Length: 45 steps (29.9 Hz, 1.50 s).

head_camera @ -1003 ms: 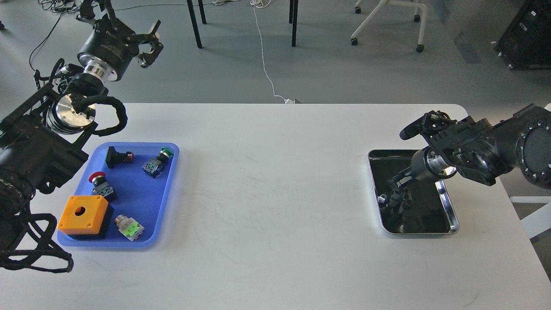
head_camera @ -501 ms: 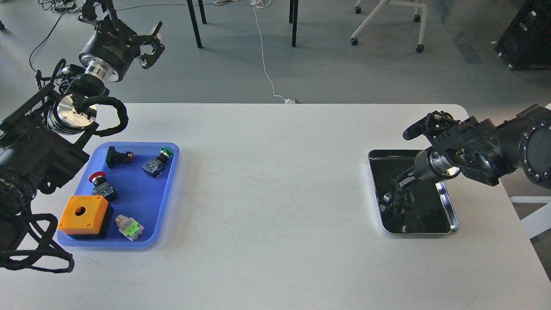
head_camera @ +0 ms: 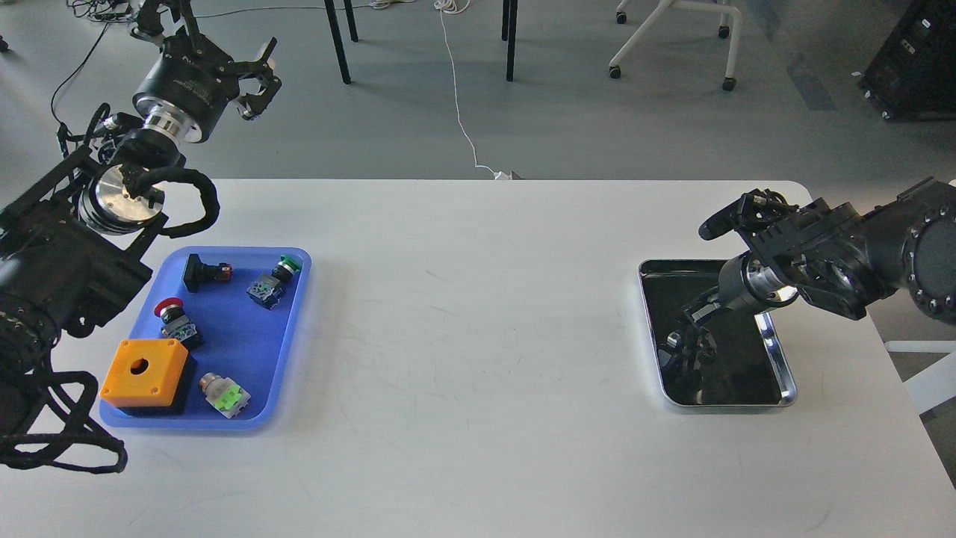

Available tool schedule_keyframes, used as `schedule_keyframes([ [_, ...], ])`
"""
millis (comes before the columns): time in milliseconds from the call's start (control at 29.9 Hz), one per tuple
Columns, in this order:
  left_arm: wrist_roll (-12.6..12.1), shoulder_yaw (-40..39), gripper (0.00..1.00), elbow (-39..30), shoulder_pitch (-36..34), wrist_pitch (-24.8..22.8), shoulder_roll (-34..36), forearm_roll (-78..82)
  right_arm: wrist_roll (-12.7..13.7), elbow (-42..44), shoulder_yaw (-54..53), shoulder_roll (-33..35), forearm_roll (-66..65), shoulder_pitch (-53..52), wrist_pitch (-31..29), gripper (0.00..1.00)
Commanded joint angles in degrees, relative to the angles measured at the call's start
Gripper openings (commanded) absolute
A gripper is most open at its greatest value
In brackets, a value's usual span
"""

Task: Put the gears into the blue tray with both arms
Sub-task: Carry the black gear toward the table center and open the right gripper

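Since the earlier frames, the right jaws have been closing inside the steel tray at three o'clock on the bench; dark on dark, I cannot tell whether they pinch a gear. Left jaws, at eleven o'clock, hang spread and empty, high beyond the bench edge. At nine o'clock, the blue tray holds push-button switches and an orange box, but no gear I can see. Judging by that, delivery is not yet done.
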<state>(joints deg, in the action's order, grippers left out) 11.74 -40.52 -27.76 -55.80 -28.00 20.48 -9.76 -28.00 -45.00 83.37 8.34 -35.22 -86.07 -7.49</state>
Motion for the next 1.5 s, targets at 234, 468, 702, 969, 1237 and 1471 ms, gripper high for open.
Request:
schedule_keyframes([
  [234, 0.04, 0.0, 0.98, 0.08, 0.17, 0.0, 0.0, 0.0, 0.0, -7.12, -12.85, -4.29, -0.02, -9.47, 0.28, 0.16],
  [468, -0.05, 0.0, 0.98, 0.08, 0.35, 0.0, 0.53, 0.0, 0.0, -8.09, -20.26, -8.34, 1.03, -6.93, 5.46, 0.16],
  [702, -0.05, 0.0, 0.98, 0.08, 0.52, 0.0, 0.26, 0.09, 0.0, -8.0, -20.96, -8.34, 3.67, -3.06, 8.36, 0.16],
  [969, -0.05, 0.0, 0.98, 0.08, 1.31, 0.0, 0.18, 0.09, 0.0, -8.09, -21.93, -8.34, 3.76, 2.31, 10.57, 0.16],
  [1237, 0.13, 0.0, 0.98, 0.08, 1.66, 0.0, -0.09, 0.09, 0.0, -8.79, -22.46, -8.34, 3.58, 4.15, 10.66, 0.17],
  [1471, 0.3, 0.0, 0.98, 0.08, 1.66, 0.0, -0.18, 0.09, 0.0, -8.71, -22.72, -8.34, 3.49, 4.33, 10.83, 0.38],
])
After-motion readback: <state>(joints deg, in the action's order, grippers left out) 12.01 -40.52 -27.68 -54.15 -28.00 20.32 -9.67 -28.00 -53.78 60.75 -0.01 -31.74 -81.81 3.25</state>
